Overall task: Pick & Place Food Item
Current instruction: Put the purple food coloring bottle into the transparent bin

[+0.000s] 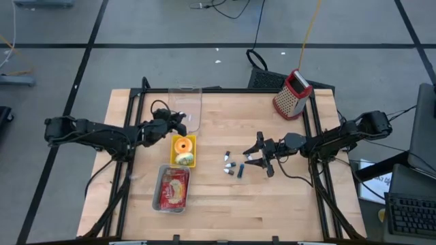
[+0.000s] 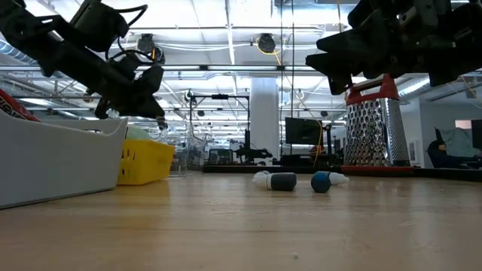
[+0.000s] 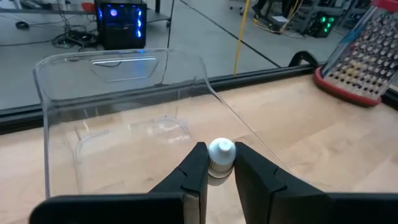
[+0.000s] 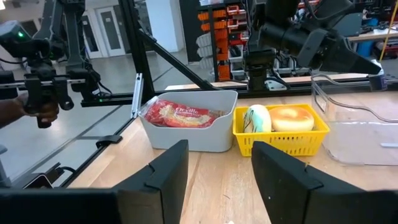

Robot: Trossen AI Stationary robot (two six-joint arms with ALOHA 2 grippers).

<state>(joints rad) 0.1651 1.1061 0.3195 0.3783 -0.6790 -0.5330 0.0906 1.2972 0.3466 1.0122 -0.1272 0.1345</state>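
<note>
Left claw (image 3: 219,167) pinches a small white-capped bottle (image 3: 221,155) over the clear container (image 3: 118,106). Right claw (image 1: 261,158) hangs partly open, empty, above the scattered bottles (image 1: 231,167) on the desk (image 1: 231,204).

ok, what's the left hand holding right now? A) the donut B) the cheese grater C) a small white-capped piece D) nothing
C: in the left wrist view the left hand is closed on a small white-capped piece, held over the clear container; the cheese grater stands apart on the table.

A basket (image 1: 184,150) sits between a clear container (image 1: 186,103) behind and a tray (image 1: 172,189) in front.
</note>
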